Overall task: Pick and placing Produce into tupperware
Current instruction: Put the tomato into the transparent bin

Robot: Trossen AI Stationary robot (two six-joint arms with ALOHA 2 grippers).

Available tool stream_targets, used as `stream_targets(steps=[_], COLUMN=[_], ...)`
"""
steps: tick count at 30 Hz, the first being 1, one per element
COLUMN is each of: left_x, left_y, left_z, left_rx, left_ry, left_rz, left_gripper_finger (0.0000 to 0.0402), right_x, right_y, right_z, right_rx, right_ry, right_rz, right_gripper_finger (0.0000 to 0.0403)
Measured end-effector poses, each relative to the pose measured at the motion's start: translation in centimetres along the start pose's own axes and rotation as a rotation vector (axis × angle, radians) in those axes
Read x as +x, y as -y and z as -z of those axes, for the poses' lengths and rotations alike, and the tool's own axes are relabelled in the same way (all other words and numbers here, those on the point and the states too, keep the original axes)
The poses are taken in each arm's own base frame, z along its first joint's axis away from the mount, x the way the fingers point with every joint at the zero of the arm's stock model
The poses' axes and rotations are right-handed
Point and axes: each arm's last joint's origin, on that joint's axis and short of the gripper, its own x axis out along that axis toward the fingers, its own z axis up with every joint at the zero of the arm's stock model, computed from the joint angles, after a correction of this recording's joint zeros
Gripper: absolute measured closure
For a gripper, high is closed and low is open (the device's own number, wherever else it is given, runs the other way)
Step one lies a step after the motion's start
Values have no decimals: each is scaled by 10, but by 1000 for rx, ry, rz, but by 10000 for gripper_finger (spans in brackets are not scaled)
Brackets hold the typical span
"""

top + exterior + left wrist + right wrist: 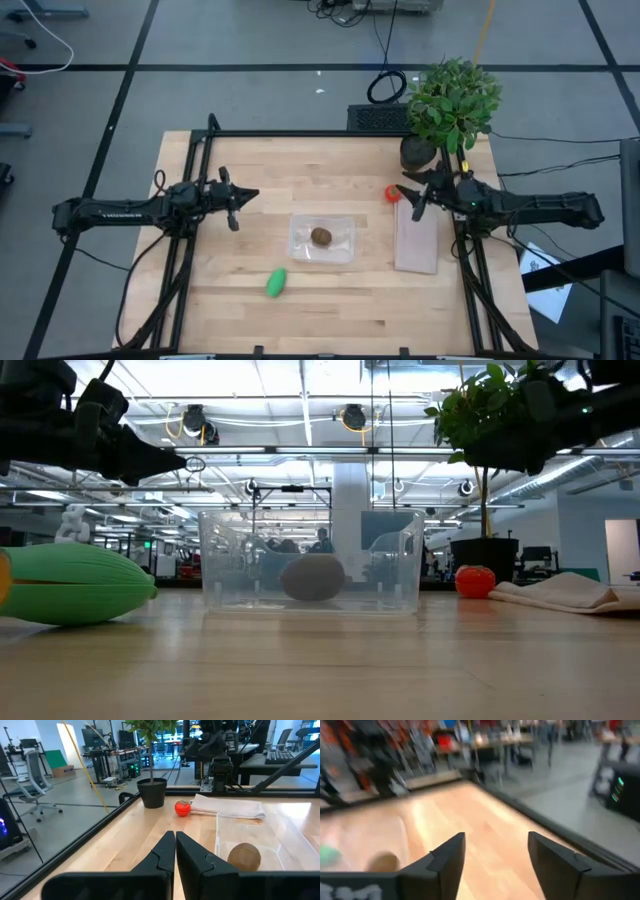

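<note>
The clear plastic tupperware (322,239) sat near the middle of the wooden worktop (250,300), and the brown kiwi-like ball (321,236) lay inside it, resting on its floor. In the low view the same ball (312,577) showed through the container's transparent front wall (312,560). The bright green oblong piece (276,282) lay on the bare wood outside the container, near its front-left corner but apart from it. The small red tomato-like ball (392,193) rested on the worktop to the right of the container, just beside the top-left corner of a folded whitish cloth (416,240) and close to the dark pot of a leafy plant (450,105) standing at the back right edge.

The left tool (236,207) hung above the worktop on the left side, well apart from the container, pointing toward it. Its own wrist view showed its two dark fingers (155,860) pressed together with no gap, gripping nothing, with the kiwi-like ball (244,856) and the tomato-like ball (183,808) visible beyond them.

The right tool (410,199) hovered at the right side, just beside the tomato-like ball and over the upper end of the cloth. Its wrist view showed its fingers (447,857) spread wide with bare wood between them and nothing held.
</note>
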Motion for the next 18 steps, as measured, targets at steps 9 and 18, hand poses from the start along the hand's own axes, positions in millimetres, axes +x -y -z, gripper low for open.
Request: stream_targets(steps=[9, 18], left_x=[0, 0], left_y=[0, 0], left_z=[1, 1], left_rx=[0, 0], left_ry=[-8, -9], left_rz=[1, 1], left_gripper_finger=[382, 382], right_x=[20, 55], right_y=[7, 28], right_z=[-26, -39], right_rx=[-25, 116], right_ry=[-371, -593], right_rz=[122, 189], right_gripper_finger=[102, 95])
